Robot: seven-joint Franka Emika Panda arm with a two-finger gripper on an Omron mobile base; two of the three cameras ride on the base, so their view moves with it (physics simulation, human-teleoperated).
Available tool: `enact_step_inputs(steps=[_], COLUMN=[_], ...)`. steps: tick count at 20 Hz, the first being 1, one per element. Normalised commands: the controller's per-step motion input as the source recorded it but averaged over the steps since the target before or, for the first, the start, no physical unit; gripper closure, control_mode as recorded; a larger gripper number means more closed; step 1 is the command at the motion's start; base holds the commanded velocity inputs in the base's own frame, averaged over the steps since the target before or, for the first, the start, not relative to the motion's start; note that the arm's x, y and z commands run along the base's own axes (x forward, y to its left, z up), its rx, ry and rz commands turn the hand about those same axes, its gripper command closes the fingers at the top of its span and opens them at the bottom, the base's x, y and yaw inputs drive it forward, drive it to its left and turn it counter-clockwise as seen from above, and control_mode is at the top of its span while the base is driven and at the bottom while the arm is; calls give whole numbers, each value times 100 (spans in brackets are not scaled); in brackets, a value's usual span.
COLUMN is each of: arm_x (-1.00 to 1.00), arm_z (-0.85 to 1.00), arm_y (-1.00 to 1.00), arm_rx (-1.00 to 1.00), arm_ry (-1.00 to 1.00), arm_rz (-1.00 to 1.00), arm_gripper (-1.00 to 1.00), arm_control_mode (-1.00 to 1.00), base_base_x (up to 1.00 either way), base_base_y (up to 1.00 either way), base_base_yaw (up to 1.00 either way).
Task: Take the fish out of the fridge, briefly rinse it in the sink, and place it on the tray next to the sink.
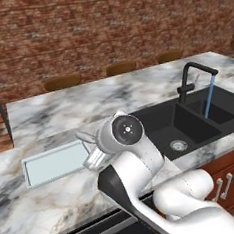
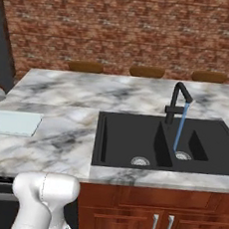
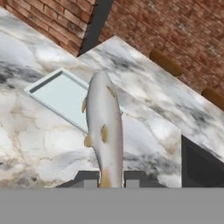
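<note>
A: Hand view first: where is the fish?
B: Clamped between the two dark fingertips of the gripper, which is closed on its tail end. The body sticks straight out ahead of the gripper, pale and silvery with small yellowish fins.

A: And in the left base view?
B: The fish pokes out from the gripper at the wrist, toward the left, in the air above the tabletop.

A: What lies near the fish?
B: The tray, pale blue with a low rim. It sits flat on the marble tabletop, just ahead of and below the gripper. The fish's head reaches past the tray's far edge in the hand view; I cannot tell its height over it.

A: And the sink?
B: The black double sink is off to the gripper's right, well apart from it. A thin stream of water runs from the black faucet into the right basin.

A: Anything farther out?
B: A brick wall behind the tabletop, and brown stool tops along its far edge.
</note>
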Motion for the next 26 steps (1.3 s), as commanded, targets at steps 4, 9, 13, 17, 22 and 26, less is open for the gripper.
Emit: enact_step_inputs(steps=[4,9,13,17,22,26], arm_x=[100,100,38,78,99,79], arm_z=[0,-20,-28,-38,-48,-17], arm_y=[19,19,8,64,100,80], arm_rx=[13,17,8,-14,-21,-14], arm_ry=[14,26,13,20,19,15], arm_rz=[3,19,19,2,0,0], arm_gripper=[100,100,100,100,100,100], arm_control_mode=[-100,-100,-100,-100,-100,-100], base_base_x=[0,0,0,0,0,0], base_base_y=[0,0,0,0,0,0], base_base_yaw=[0,0,0,0,0,0])
